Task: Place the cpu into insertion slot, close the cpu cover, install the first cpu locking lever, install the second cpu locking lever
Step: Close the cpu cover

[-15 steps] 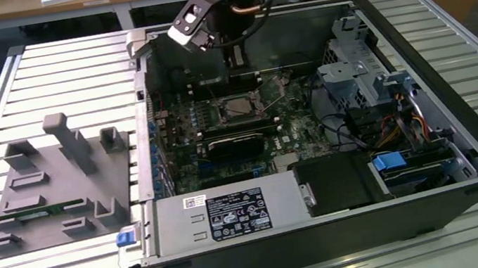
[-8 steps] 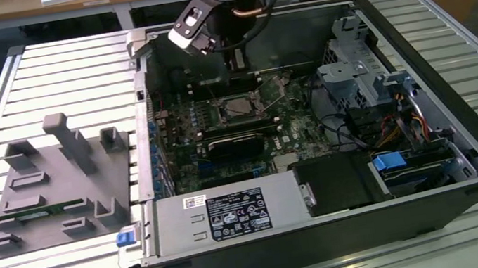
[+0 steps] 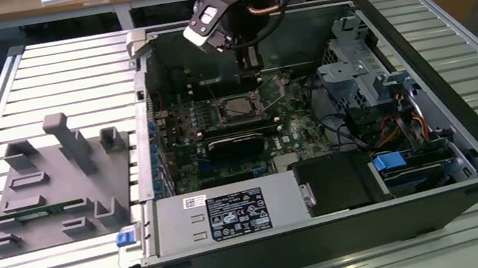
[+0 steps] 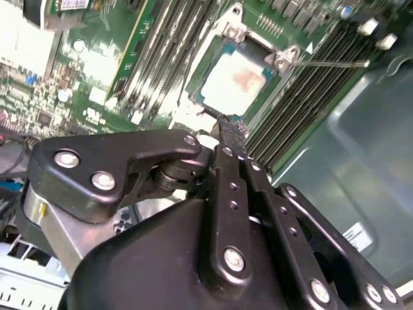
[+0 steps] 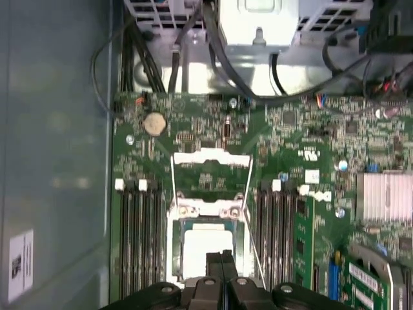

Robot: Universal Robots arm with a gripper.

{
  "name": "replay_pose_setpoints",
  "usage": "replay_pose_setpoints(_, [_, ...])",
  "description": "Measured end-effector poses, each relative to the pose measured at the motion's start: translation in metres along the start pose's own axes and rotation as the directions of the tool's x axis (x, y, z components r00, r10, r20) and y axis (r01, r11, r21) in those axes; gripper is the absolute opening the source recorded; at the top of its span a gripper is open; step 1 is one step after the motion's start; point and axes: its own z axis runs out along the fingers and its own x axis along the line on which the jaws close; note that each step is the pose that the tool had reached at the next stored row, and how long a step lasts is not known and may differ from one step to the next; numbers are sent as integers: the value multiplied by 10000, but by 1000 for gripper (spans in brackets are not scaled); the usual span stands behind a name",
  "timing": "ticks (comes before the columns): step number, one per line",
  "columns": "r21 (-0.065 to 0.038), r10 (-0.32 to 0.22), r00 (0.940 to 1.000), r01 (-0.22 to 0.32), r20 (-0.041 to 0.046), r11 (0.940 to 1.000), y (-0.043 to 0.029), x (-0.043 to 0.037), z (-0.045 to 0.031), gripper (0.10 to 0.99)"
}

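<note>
I'm watching the arm reaching down into the open computer case (image 3: 332, 248), where its gripper (image 5: 221, 257) is hovering right at one edge of the insertion slot (image 5: 174, 252) in the green motherboard (image 5: 290, 129). The two fingers are pressing flat against each other with nothing showing between them, so the gripper is carrying nothing. I cannot tell whether the tips are touching the chip below. The cpu (image 5: 205, 248) is lying in the slot, its dull silver top facing up and sitting square inside the rim in both wrist views, so I'm judging the first step done. The rest is waiting. The cpu cover (image 5: 211, 157) is lying flipped back from its hinge on the far side of the socket, with bare board showing through its cut-out centre, so it is not yet closed over the chip. A thin locking lever (image 4: 332, 63) is sticking out free beside the socket, so to my eye neither lever is latched and about three quarters of the job is remaining.
</note>
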Motion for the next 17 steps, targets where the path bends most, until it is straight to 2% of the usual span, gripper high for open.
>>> replay_pose_setpoints(3, [19, 2, 10000, -2, -34, 10000, 63, 0, -1, 106])
replay_pose_setpoints(6, [39, -2, 9999, 2, -138, 10000, 144, 1, -1, 106])
replay_pose_setpoints(7, [39, -34, 9999, 35, -150, 10000, 158, 1, -1, 106])
replay_pose_setpoints(12, [45, -423, 9990, 424, -165, 9991, 190, 1, 7, 106])
replay_pose_setpoints(17, [48, -456, 9988, 457, -163, 9989, 261, 0, 39, 106])
